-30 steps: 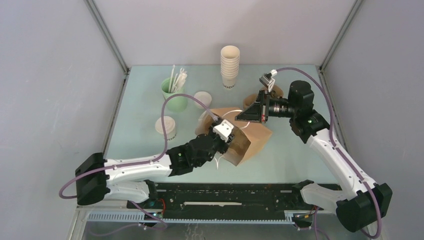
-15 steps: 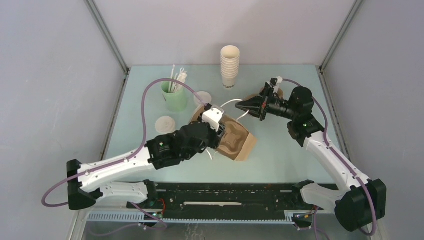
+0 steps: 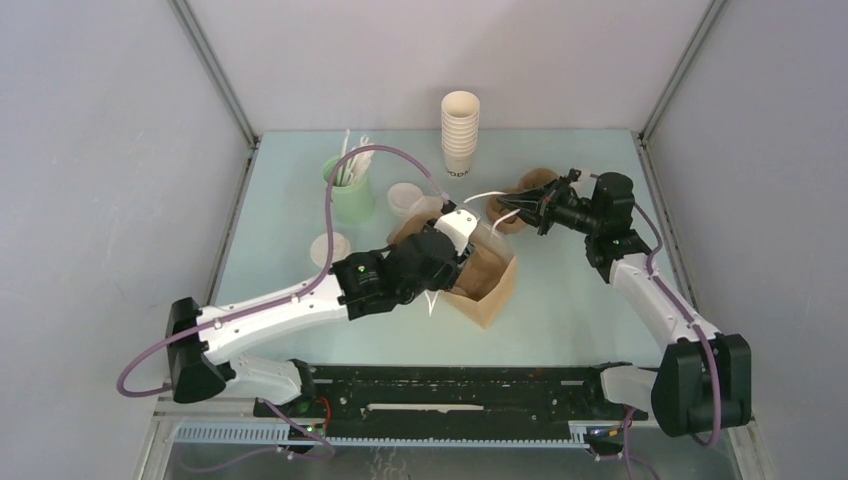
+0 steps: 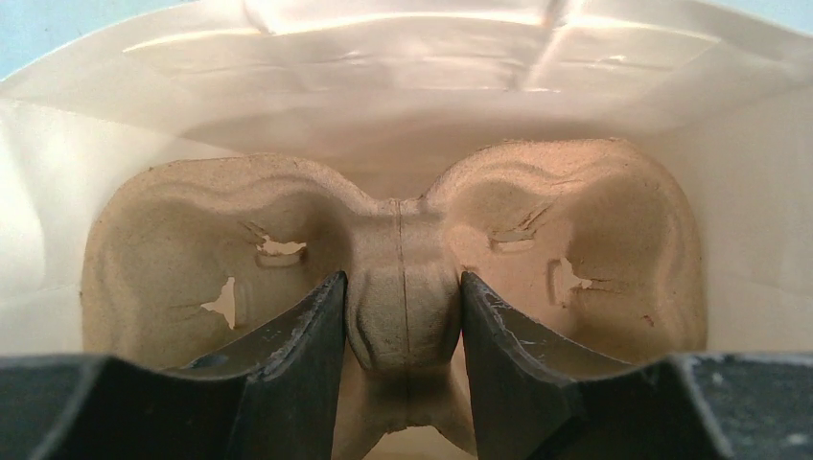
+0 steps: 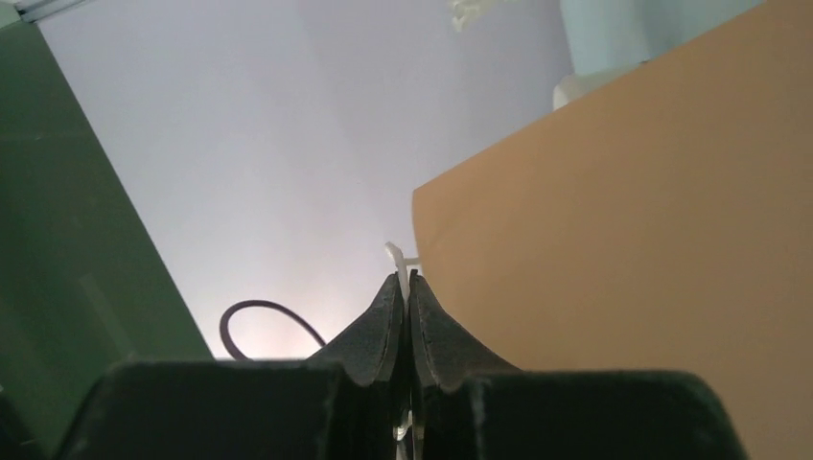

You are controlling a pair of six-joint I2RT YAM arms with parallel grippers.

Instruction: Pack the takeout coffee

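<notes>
The takeout coffee point(image 3: 330, 246), a small white lidded cup, stands at the left of the table, apart from both grippers. A brown paper bag point(image 3: 492, 290) with a white inside point(image 4: 383, 57) lies open at the centre. My left gripper point(image 4: 401, 287) reaches into it, so its fingers are hidden in the top view. It is shut on the middle ridge of a moulded cardboard cup carrier point(image 4: 403, 240). My right gripper point(image 3: 527, 210) is behind the bag. In the right wrist view this gripper point(image 5: 404, 280) is shut on the thin white bag handle point(image 3: 488, 196), next to the bag's brown side point(image 5: 623, 240).
A tall stack of lidless white cups point(image 3: 460, 130) stands at the back. A mint-green cup with straws point(image 3: 350, 197) is at the back left, with loose white lids point(image 3: 405, 197) beside it. A second brown carrier point(image 3: 537, 183) lies under the right wrist. Grey walls close in three sides.
My right gripper has dropped lower and drawn back to the right, with the white handle trailing from it. My left gripper has only turned a little and the carrier stays in its jaws.
</notes>
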